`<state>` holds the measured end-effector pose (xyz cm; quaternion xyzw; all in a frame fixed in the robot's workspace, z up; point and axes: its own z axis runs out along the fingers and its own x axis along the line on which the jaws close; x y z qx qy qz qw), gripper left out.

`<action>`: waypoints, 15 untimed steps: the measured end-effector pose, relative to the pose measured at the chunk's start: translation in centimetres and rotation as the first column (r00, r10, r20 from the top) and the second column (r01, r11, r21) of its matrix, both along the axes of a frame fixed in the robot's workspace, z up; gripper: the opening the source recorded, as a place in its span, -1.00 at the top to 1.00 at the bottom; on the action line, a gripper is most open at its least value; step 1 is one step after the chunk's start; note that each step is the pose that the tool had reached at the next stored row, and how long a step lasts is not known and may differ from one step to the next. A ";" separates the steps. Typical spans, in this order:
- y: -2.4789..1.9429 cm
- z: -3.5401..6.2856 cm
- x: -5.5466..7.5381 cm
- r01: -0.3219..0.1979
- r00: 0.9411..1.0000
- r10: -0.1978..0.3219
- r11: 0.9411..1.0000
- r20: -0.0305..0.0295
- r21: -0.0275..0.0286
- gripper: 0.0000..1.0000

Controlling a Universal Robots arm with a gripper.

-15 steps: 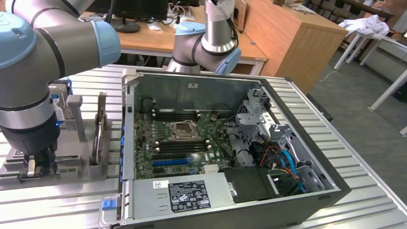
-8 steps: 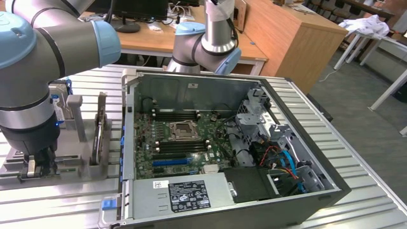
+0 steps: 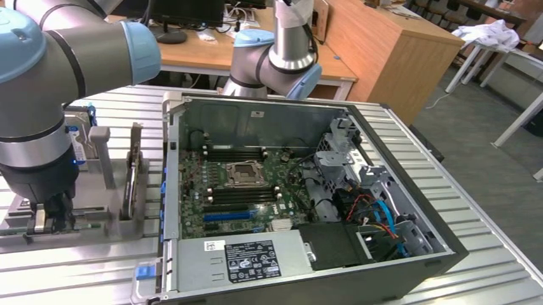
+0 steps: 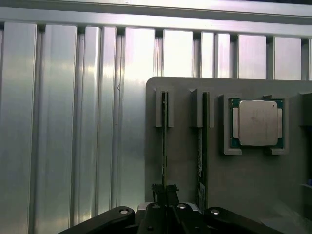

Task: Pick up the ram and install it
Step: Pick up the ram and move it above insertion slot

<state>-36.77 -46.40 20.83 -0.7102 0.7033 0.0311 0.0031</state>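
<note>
The gripper (image 4: pixel 165 199) is closed almost completely. In the wrist view its dark fingers (image 4: pixel 157 207) pinch the thin top edge of the ram (image 4: pixel 165 146), a narrow stick standing on edge in a slot of the grey holder plate (image 4: pixel 183 175). The ram sits upright in its slot, its far end held between two short grey posts. Just beside it a second stick (image 4: pixel 202 146) stands on edge in the neighbouring slot, parallel to the first and not touched by the fingers. Further along the same plate a silver-capped processor (image 4: pixel 257 123) lies flat in its own square pocket.

In the exterior view the arm reaches down at the exterior view's left, with the gripper (image 3: pixel 49 222) low over the holder plate (image 3: pixel 89 216) on the ribbed aluminium table (image 3: pixel 93 270). The open computer case (image 3: pixel 424 254) lies to the exterior view's right of the holder, close beside it. Inside it the green motherboard (image 3: pixel 191 190) faces up, and its long black memory slots (image 3: pixel 233 154) lie on both sides of the processor socket – well apart from the gripper.
</note>
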 end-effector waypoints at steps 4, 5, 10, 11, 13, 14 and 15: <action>0.00 0.76 0.0 0.000 1.000 0.000 1.000 0.000 0.000 0.76; 0.00 1.00 0.0 0.000 1.000 0.000 1.000 0.000 0.000 0.76; 0.00 2.24 0.0 0.000 1.000 0.000 1.000 0.000 0.000 0.76; 0.00 2.55 0.0 0.000 1.000 0.000 1.000 0.000 0.000 0.76; 0.00 3.15 0.0 0.000 1.000 0.000 1.000 0.000 0.000 0.76; 0.00 3.46 0.0 0.000 1.000 0.000 1.000 0.000 0.000 0.76; 0.00 3.78 0.0 0.000 1.000 0.000 1.000 0.000 0.000 0.76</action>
